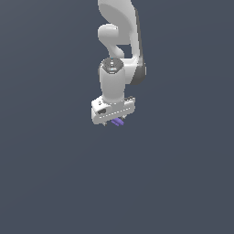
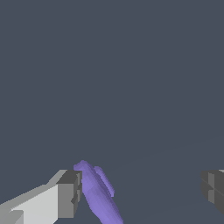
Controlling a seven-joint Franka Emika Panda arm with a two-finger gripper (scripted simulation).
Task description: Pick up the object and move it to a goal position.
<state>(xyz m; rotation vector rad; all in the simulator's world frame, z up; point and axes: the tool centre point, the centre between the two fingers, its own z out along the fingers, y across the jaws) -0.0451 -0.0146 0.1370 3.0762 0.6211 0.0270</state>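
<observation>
The object is a small purple-violet rod lying slanted between my fingers. It sits right beside one grey fingertip, while the other fingertip stands far from it. My gripper is open wide around it. In the exterior view the white gripper points downward, and the object peeks out just under the hand, only partly covered by it. I cannot tell from these views whether the rod touches the near fingertip.
A plain dark grey surface fills everything around the arm. The white arm rises behind the hand toward the top of the exterior view. No marker of a goal position shows.
</observation>
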